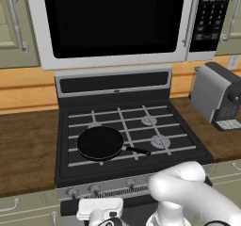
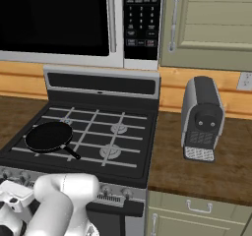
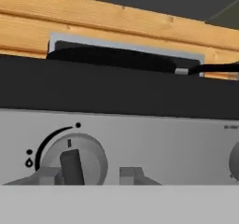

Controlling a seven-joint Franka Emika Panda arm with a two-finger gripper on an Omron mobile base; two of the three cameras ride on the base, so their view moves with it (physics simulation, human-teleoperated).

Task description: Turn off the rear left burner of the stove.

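The gripper (image 3: 91, 175) was seen with fingers apart, bracketing the second knob (image 3: 73, 160) from the left on the stove (image 1: 129, 166) (rear left burner (image 1: 94, 125) behind the pan (image 1: 100, 142)); the knob was judged rigid and smooth, best pinched across its raised bar.

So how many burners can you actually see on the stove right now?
3. The rear left burner peeks out behind the pan, with two ring burners on the right: rear and front. The pan probably hides a fourth, front left.
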